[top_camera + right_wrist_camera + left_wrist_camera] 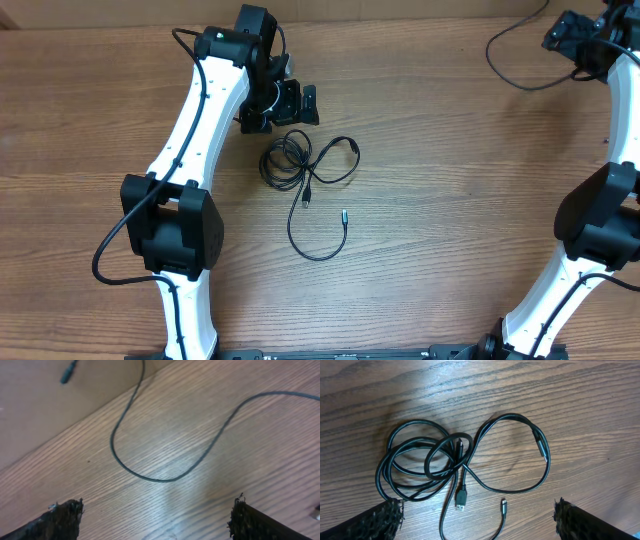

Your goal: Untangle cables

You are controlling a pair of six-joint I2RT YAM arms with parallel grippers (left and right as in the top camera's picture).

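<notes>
A tangle of thin black cables (pixel 300 165) lies on the wooden table just in front of my left gripper (pixel 300 106). In the left wrist view the tangle is a small coil (pixel 420 467) joined to a wider loop (pixel 520 455). A USB plug (pixel 461 500) and a smaller plug (pixel 504 505) lie free between the fingers. My left gripper (pixel 477 522) hovers open above them and holds nothing. One separate cable (pixel 520 62) curves across the far right corner. My right gripper (pixel 560 38) stands open over it (pixel 150 477), with nothing between its fingers.
The table's far edge (pixel 100 410) runs diagonally through the right wrist view, and a cable end with a plug (pixel 67 372) lies beyond it. The white left arm (pixel 185 150) reaches over the left half of the table, and the right arm (pixel 600 230) stands at the right side.
</notes>
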